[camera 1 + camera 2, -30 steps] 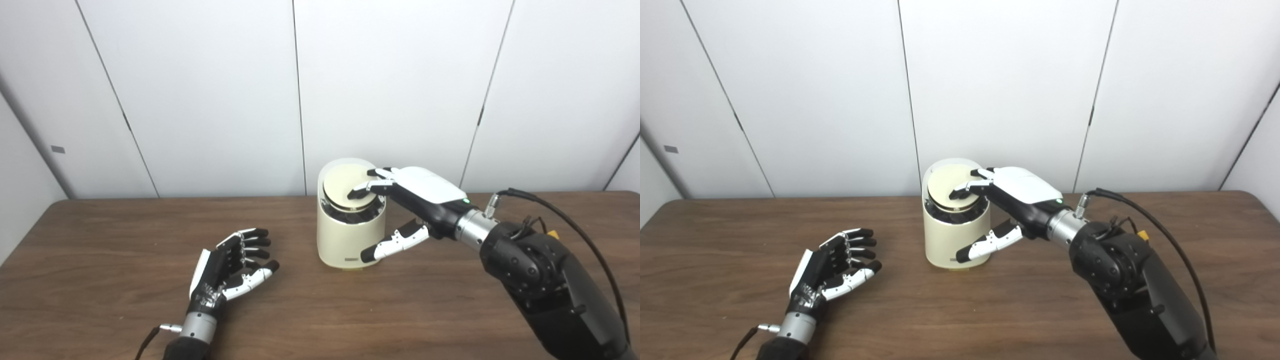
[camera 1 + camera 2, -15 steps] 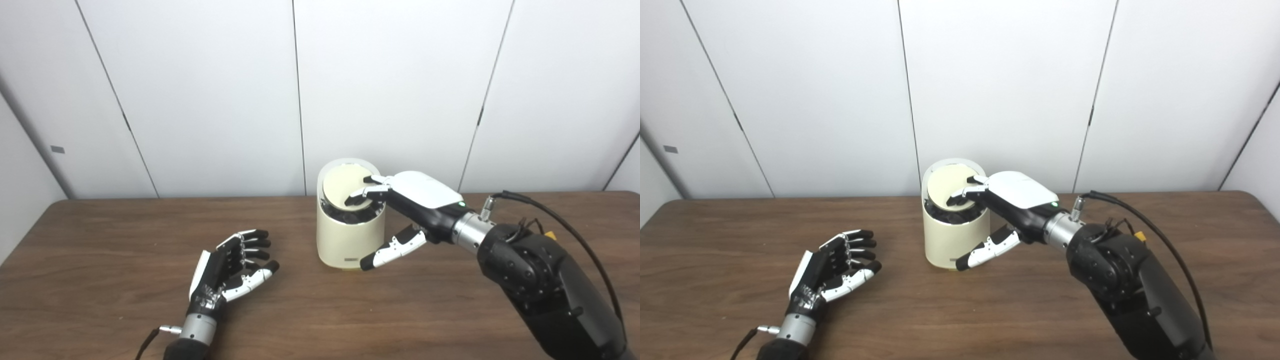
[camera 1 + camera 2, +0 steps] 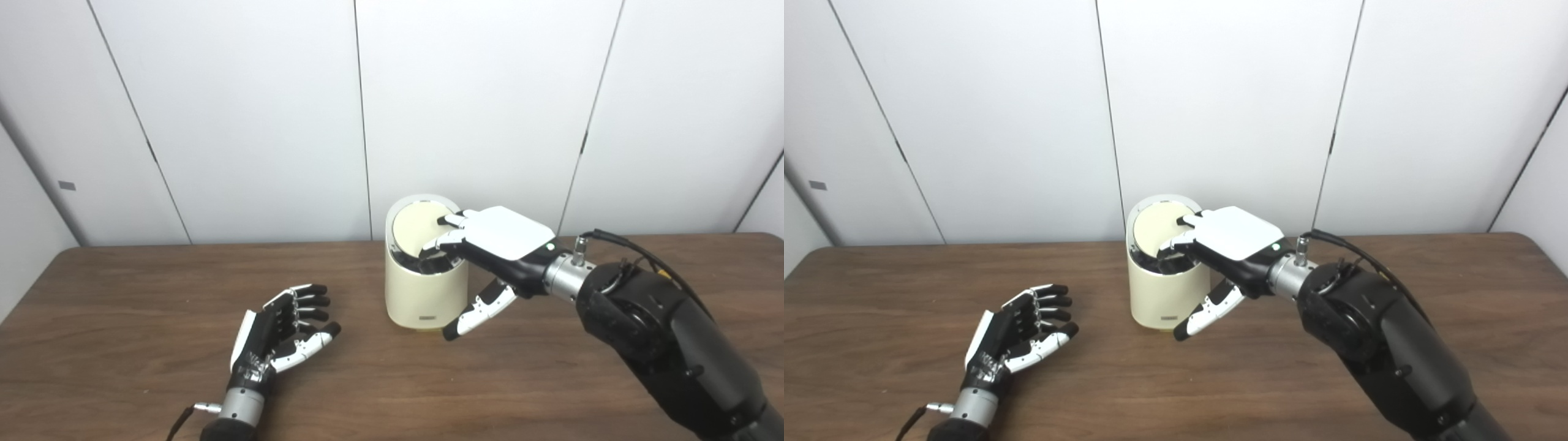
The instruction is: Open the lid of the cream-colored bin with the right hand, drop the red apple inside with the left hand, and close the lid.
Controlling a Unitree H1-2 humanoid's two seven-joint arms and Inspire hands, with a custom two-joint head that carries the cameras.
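Note:
The cream-colored bin (image 3: 422,297) stands upright at the back middle of the table. Its round swing lid (image 3: 409,229) is shut, its near edge pressed down flush behind the glossy black front. My right hand (image 3: 497,237) lies over the bin's right rim with its fingers (image 3: 438,245) pressing on the lid and its thumb hanging beside the bin's wall; it holds nothing. My left hand (image 3: 278,331) hovers part open over the table to the bin's front left, palm up and empty. No red apple shows in either view.
The brown wooden table (image 3: 122,294) runs across the whole picture, with white wall panels (image 3: 245,122) right behind its far edge. A black cable (image 3: 618,242) loops above my right wrist.
My right hand has sunk and pushed further onto the lid, and the lid has been pressed shut. My left hand has stayed put. The camera has shifted slightly.

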